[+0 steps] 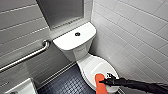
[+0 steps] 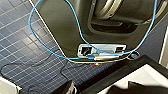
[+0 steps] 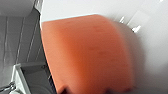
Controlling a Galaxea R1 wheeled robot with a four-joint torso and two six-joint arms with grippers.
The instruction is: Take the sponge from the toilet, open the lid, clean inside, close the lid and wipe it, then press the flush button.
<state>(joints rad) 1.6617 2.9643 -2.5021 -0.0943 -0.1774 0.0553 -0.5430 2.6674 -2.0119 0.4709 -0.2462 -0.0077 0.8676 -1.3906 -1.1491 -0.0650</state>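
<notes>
A white toilet (image 1: 75, 40) stood at centre, its lid (image 1: 92, 66) shut. At the lid's 6 o'clock edge was the orange sponge (image 1: 100, 88). The right end effector (image 1: 104, 80) reached in from 3 o'clock, apparently clenched on it. The pick-up step looked in hand; lifting the sponge clear would free the lid for opening.

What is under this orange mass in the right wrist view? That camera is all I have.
Observer: The head view shows the sponge over the front of the closed lid.
Operator: Where is the right pincer?
Observer: The right pincer is at the sponge, its arm entering from the picture's right.
Operator: Any flush button?
Observer: Yes, a dark round button on the tank top.
</notes>
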